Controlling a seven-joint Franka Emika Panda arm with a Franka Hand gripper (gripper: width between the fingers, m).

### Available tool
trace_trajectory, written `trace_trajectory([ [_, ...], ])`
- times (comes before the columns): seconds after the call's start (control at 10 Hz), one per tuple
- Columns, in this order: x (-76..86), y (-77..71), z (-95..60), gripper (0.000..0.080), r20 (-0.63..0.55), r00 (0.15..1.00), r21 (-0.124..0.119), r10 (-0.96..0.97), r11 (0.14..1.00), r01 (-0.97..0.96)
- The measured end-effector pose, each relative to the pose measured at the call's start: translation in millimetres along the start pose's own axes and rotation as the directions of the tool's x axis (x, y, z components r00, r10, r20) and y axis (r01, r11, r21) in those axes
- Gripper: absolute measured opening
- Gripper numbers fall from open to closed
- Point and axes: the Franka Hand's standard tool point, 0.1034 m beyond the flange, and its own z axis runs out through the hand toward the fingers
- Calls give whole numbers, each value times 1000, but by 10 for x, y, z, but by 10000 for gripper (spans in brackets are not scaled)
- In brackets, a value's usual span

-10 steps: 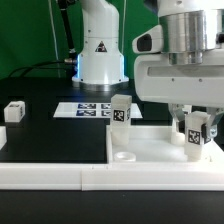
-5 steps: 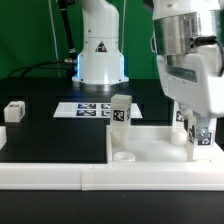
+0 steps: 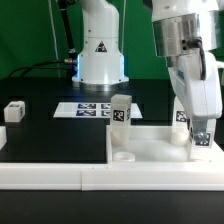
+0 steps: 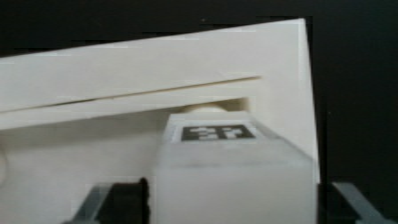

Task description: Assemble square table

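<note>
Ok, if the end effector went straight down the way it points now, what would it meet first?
The end effector straddles the upright leg, so likely the leg's top against its palm, or the fingertips on the tabletop beneath; depth is too unclear to say which first.

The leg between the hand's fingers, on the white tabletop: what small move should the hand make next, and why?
Probably lift the hand straight up, away from the leg. Its jaws stand open, with a gap on each side of the leg, and the leg stands upright at a corner of the tabletop. A straight rise seems least likely to knock it.
</note>
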Motion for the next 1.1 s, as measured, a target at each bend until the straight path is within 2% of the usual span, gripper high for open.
trace_trajectory([
  [0.1,-7,-59,-30,638,1,991,1,-134,991,134],
  [0.2,14,-39,-13,638,-1,962,0,-271,962,271],
  [0.3,12,-38,-10,647,0,949,-1,-316,949,316],
  [0.4,15,-31,-10,647,-3,902,-13,-433,902,432],
  [0.5,17,-34,-19,649,-13,801,-58,-598,800,597],
  [0.6,24,-52,-20,649,-14,745,-63,-667,744,665],
  [0.7,33,-47,-12,649,-9,638,-77,-770,636,767],
  [0.8,20,-51,13,649,-7,520,-82,-854,518,851],
  [0.9,27,-68,17,649,-17,451,-78,-892,451,889],
  [1.0,26,-69,17,527,-20,476,-76,-879,476,876],
  [1.1,29,-68,17,527,-20,476,-76,-879,476,876],
])
